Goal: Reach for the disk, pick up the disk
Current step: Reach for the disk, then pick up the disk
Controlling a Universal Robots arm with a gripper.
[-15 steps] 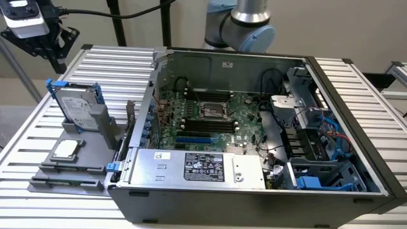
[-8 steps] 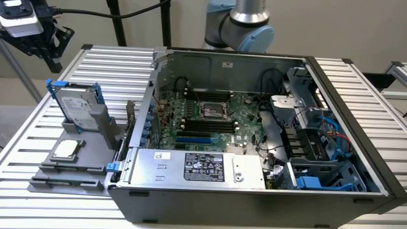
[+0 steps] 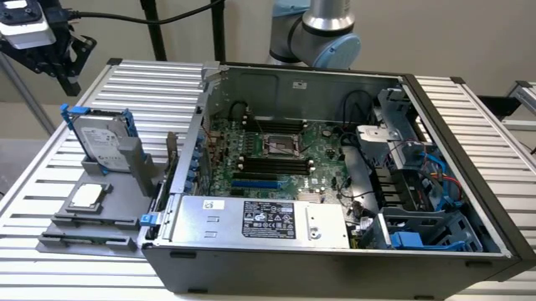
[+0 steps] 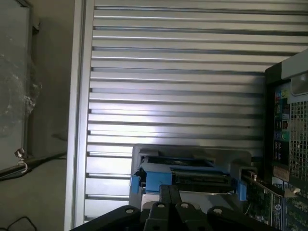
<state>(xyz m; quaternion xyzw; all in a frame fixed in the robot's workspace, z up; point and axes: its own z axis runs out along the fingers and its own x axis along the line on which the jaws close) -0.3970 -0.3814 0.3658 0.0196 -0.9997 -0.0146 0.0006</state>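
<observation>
The disk (image 3: 102,139) stands upright on its edge in a grey holder (image 3: 125,169) at the exterior view's left, beside the open computer case. It is silver-grey with a white label, and a bright blue bracket frames it. My gripper (image 3: 65,78) hangs high above the table, up and to the left of the disk in the exterior view, well clear of it. Seen from the wrist, the disk's top edge and blue bracket (image 4: 185,174) lie just past my gripper (image 4: 169,190), whose dark fingers are pressed together, shut on nothing.
The open computer case (image 3: 469,207) takes up the middle and right of the slatted metal table (image 3: 142,81). A silver box with a black label (image 3: 263,219) sits inside at the front. A small square silver chip (image 3: 87,196) rests on a grey tray by the holder. A black cable (image 4: 29,163) lies off the table's edge.
</observation>
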